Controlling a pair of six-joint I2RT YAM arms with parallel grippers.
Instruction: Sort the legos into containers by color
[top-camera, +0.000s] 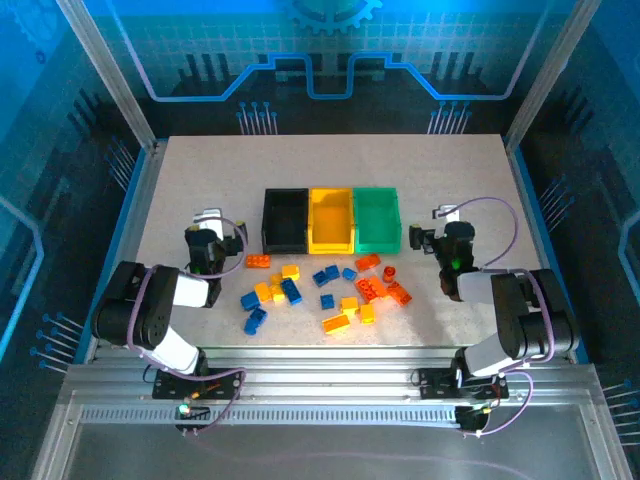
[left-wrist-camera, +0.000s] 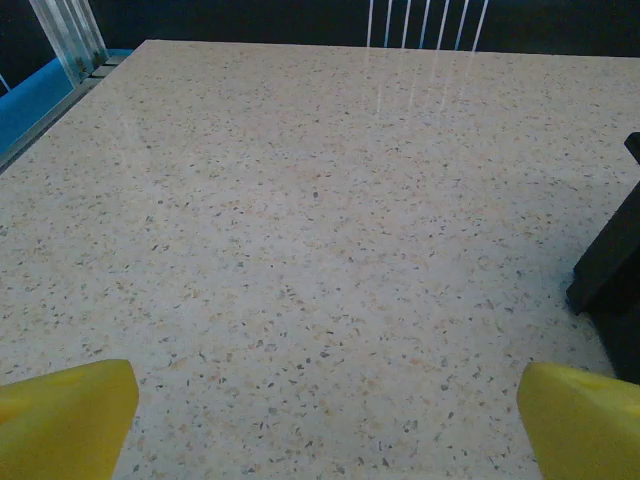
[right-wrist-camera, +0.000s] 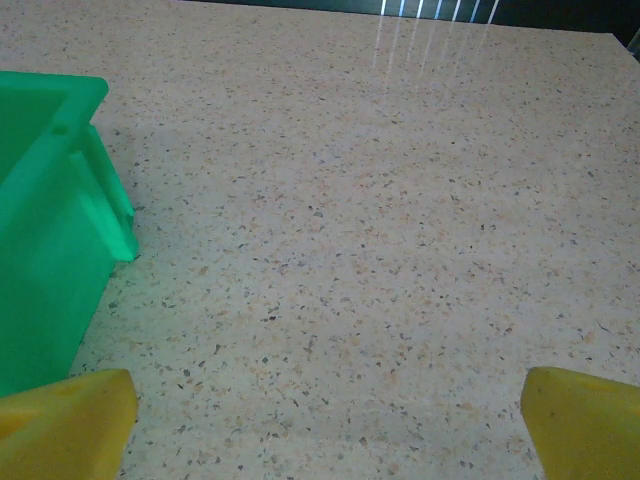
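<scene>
Three bins stand in a row mid-table: black bin (top-camera: 285, 221), yellow bin (top-camera: 331, 221), green bin (top-camera: 377, 220). In front of them lie several loose legos in blue (top-camera: 291, 290), yellow (top-camera: 336, 323) and orange-red (top-camera: 369, 287). My left gripper (top-camera: 205, 243) rests left of the black bin, open, its yellow fingertips (left-wrist-camera: 65, 415) wide apart over bare table. My right gripper (top-camera: 450, 243) sits right of the green bin, open too, with nothing between its fingertips (right-wrist-camera: 585, 420). The green bin's corner (right-wrist-camera: 55, 210) shows at left in the right wrist view.
The black bin's edge (left-wrist-camera: 612, 270) shows at right in the left wrist view. The speckled table (top-camera: 200, 180) has free room behind and beside the bins. Metal frame rails (top-camera: 130, 190) border the table's sides.
</scene>
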